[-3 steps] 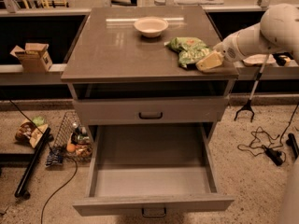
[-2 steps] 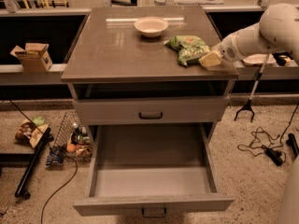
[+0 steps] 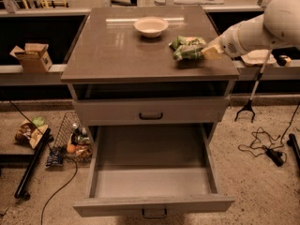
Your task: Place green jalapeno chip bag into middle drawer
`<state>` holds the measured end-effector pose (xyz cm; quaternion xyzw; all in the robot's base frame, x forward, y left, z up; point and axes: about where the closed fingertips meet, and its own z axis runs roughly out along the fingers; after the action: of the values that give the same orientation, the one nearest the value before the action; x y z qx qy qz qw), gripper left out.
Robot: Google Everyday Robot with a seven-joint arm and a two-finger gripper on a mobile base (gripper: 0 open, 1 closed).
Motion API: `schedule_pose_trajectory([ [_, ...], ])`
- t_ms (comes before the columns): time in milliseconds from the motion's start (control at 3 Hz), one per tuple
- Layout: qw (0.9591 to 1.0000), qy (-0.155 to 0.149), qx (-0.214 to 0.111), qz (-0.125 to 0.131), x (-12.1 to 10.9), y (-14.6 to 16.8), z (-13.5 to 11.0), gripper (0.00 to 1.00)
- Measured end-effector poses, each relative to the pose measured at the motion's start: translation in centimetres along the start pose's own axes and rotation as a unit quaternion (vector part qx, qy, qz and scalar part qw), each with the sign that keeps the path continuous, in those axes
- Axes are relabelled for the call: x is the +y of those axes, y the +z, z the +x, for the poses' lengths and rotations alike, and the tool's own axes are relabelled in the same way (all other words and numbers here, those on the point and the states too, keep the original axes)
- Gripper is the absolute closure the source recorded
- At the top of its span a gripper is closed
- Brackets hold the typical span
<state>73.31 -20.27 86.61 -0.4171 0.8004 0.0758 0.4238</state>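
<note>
The green jalapeno chip bag (image 3: 187,48) is held crinkled just above the right part of the cabinet top (image 3: 117,50), right of the white bowl (image 3: 151,26). My gripper (image 3: 210,53) is at the end of the white arm (image 3: 255,29) that reaches in from the right. It sits at the bag's right edge, holding it. The middle drawer (image 3: 152,182) is pulled wide open below, and its grey floor is bare. Its dark loop handle (image 3: 154,213) is at the front.
A shallower closed drawer front with a black handle (image 3: 151,116) sits above the open drawer. A cardboard box (image 3: 33,56) is on the left ledge. A wire basket (image 3: 70,142), cables and a black bar (image 3: 30,165) lie on the floor to the left. A cable and plug (image 3: 272,153) lie to the right.
My gripper has moved a little up and in toward the bag's right edge. The bag has been lifted a little; the bowl and drawer have stayed where they were.
</note>
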Motion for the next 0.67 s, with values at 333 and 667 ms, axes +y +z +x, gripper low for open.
schedule_pose_trajectory([
  [333, 0.9997, -0.016, -0.018, 0.009, 1.4, -3.1, -1.4, 1.00],
  [667, 0.9991, -0.006, -0.029, 0.030, 2.7, -8.0, -1.4, 1.00],
])
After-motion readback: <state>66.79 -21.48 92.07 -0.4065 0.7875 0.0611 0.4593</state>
